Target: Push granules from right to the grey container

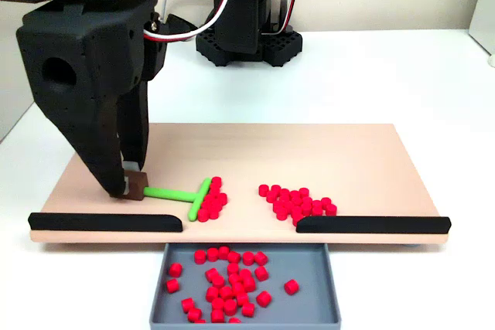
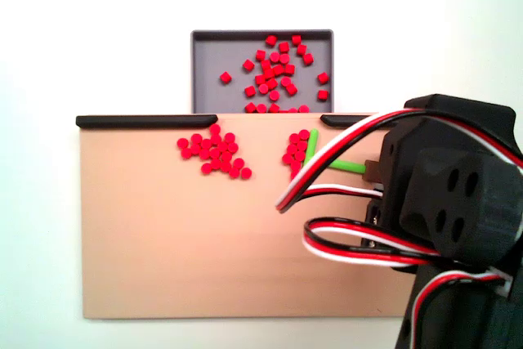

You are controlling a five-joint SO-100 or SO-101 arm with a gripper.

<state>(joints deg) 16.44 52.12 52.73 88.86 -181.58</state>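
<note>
Granules [image 1: 296,202] split in two piles on tan board [image 1: 309,152], more in grey container [image 1: 309,299]; gripper [image 1: 133,189] pinching brown block on green pusher [image 1: 182,193] stem.

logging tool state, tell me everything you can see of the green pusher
The green pusher is a bright green T of smooth plastic lying flat on the tan board. The hand is shut on a brown block at its stem's end. Its crossbar touches a small heap of red granules, near the gap above the grey container.
</note>
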